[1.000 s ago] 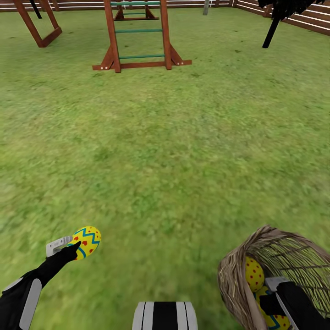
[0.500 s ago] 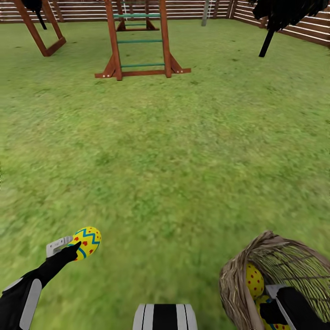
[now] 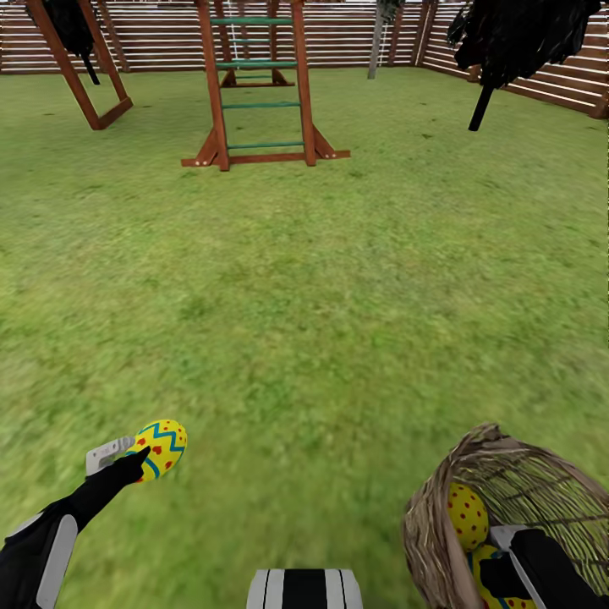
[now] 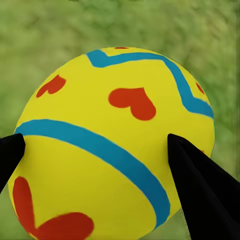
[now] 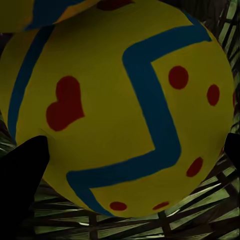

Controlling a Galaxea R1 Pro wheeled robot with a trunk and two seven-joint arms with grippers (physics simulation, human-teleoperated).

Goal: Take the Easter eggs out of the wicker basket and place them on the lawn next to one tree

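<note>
Left gripper (image 3: 139, 457) is pinching one egg (image 3: 160, 447) above the lawn (image 3: 321, 296), jaws pressed on the egg's two sides; the egg's long axis is tilting up and away from the arm. In the left wrist view the same egg (image 4: 112, 145) is sitting between the dark fingertips (image 4: 200, 185). Swing frame (image 3: 254, 93) is standing far ahead, fence (image 3: 338, 34) behind it, dark tree (image 3: 516, 42) at far right. Basket (image 3: 440, 507) is tipping on its side at lower right, opening facing the robot, with two eggs (image 3: 467, 516) inside. Right gripper (image 5: 132, 150) is reaching into the basket, jaws straddling the nearer egg (image 5: 125, 110); cannot tell whether they are gripping.
</note>
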